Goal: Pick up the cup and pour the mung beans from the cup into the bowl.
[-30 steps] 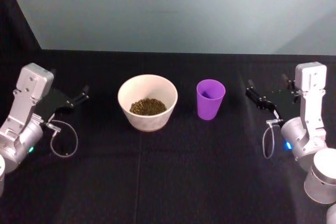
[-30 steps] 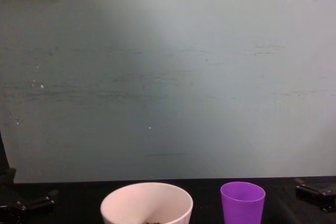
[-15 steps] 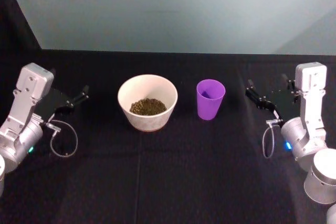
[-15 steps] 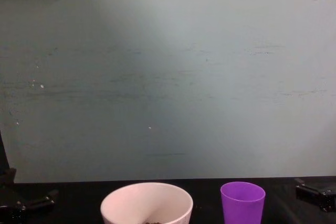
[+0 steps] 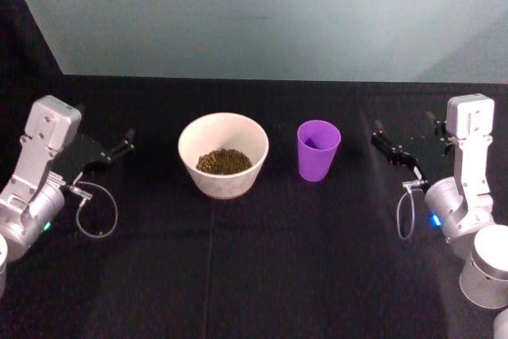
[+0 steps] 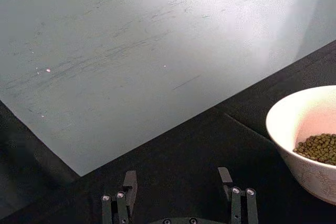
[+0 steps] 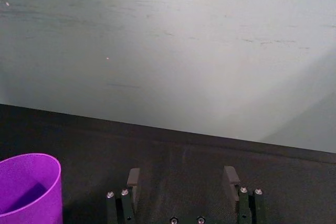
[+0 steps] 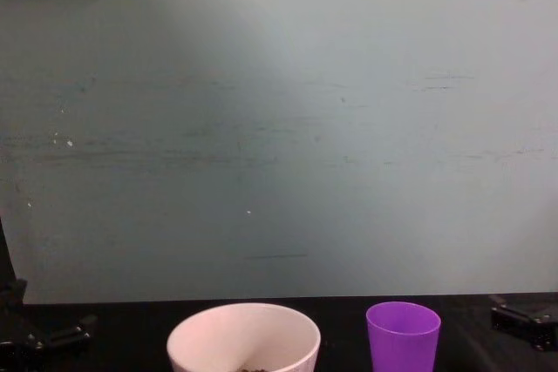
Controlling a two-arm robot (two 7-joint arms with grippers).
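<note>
Centrally, upright purple cup [image 5: 318, 150] just right of white bowl [image 5: 223, 155] holding mung beans [image 5: 224, 162], left gripper [image 5: 119, 148] at far left, right gripper [image 5: 389, 147] at far right, both angled inward, fingers spread, empty.

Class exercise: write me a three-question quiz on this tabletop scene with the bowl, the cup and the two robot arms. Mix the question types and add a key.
1. True or false: the mung beans lie in the bowl.
2. Multiple choice: the cup stands (A) upright on the table beside the bowl, (B) tipped over the bowl, (C) inside the bowl.
3. Fill in: the right gripper and the left gripper are both ____, each holding nothing.

Key: 1 true; 2 A; 3 open. The cup, at the bowl's right, looks empty from the head view.
</note>
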